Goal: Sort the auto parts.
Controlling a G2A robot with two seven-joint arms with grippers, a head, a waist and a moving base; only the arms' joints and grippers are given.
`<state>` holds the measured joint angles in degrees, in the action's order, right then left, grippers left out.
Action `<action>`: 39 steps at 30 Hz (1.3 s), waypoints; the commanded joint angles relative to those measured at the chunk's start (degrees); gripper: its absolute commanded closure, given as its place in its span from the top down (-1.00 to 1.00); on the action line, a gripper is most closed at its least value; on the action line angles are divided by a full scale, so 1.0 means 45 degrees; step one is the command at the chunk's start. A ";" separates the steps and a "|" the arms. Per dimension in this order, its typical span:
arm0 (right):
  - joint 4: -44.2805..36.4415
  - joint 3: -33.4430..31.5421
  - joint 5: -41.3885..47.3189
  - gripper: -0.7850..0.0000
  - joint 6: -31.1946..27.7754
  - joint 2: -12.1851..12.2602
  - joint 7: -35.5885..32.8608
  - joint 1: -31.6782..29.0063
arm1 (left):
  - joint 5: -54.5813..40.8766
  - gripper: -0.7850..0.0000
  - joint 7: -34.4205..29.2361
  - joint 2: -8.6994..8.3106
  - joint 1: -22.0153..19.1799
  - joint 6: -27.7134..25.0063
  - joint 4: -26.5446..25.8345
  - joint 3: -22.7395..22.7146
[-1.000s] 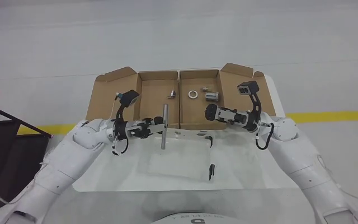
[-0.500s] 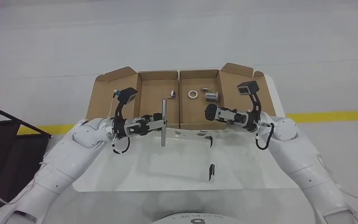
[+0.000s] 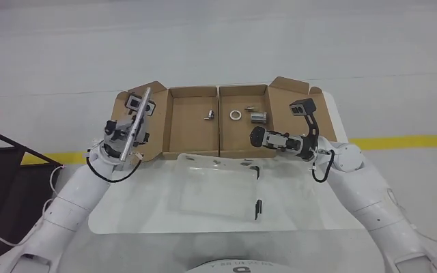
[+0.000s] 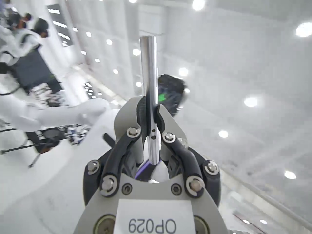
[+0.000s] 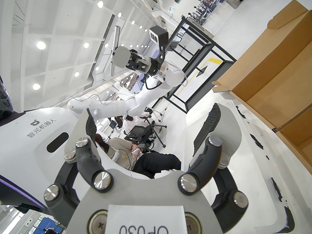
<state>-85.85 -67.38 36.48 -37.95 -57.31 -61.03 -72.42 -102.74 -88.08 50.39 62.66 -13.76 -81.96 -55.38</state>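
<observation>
Two-compartment brown cardboard box (image 3: 194,90): stood open at the far edge of the white table (image 3: 205,205); small metal parts (image 3: 209,114) are seen in both compartments.
Long shiny metal rod (image 3: 136,121): held tilted in the left gripper (image 3: 128,135), above the box's left flap and clear of the table.
Right gripper (image 3: 258,136): held just in front of the right compartment.
Step in hand: judged to be the carrying of the rod to the box.
Next move: a lowering with the rod laid lengthwise is called for; which compartment is meant cannot be told.
Left wrist, fingers (image 4: 142,113): closed on the rod (image 4: 148,74) near its middle.
Left wrist, writing: a white printed tag (image 4: 151,220) is fixed on the gripper's base; it is not read off.
Right wrist, fingers (image 5: 207,127): spread wide, with nothing held between them.
Right wrist, writing: a like tag (image 5: 146,220) is carried.
</observation>
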 commanded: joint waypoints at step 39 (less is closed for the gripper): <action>0.0000 -0.0001 0.0001 1.00 -0.0001 0.0000 0.0000 -0.0001 | 1.7230 -1.00 0.9256 0.0762 0.1308 -0.5698 -0.1535 -0.2706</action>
<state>-85.85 -67.38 36.48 -37.95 -57.31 -61.03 -72.42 -32.06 -50.34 53.76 68.10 -38.81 -88.41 -67.18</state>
